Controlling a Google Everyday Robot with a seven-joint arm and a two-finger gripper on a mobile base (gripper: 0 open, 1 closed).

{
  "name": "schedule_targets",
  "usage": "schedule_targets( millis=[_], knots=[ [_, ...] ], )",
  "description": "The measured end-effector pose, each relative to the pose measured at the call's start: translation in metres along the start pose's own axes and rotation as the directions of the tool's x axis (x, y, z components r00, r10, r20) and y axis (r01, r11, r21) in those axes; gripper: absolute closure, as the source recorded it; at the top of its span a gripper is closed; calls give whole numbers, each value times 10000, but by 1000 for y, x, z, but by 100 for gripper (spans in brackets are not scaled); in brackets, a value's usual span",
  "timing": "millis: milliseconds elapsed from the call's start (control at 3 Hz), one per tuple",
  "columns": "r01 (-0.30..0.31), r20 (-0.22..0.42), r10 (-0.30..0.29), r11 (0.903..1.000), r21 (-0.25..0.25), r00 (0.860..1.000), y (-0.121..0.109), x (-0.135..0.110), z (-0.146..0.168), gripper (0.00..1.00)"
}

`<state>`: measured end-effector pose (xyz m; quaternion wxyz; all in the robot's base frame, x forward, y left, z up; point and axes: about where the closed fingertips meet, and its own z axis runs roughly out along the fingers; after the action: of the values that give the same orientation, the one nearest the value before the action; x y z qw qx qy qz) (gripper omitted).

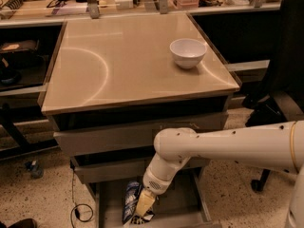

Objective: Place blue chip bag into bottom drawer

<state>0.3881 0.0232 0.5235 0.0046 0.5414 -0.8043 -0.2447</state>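
Observation:
The blue chip bag (130, 199) stands tilted on end inside the open bottom drawer (183, 207), at the drawer's left side. My gripper (144, 206) reaches down into that drawer from the right on the white arm (223, 146). It is shut on the bag's right edge and holds it low over the drawer floor. The bag's lower end is partly hidden by the gripper.
Two shut drawers (118, 139) sit above, under a beige tabletop (118, 65) with a white bowl (187, 52) at its right. A black office chair (280, 80) stands at the right. A cable (80, 210) lies on the floor at the left. Cluttered benches run behind.

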Motion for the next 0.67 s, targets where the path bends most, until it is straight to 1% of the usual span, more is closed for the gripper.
schedule_targets(
  millis=[333,667],
  knots=[
    [9,-4,-9,10000,12,10000,0,0,-1,100],
    [-72,504,77,9999,-101,9987,-14,0,31,100]
  ],
)
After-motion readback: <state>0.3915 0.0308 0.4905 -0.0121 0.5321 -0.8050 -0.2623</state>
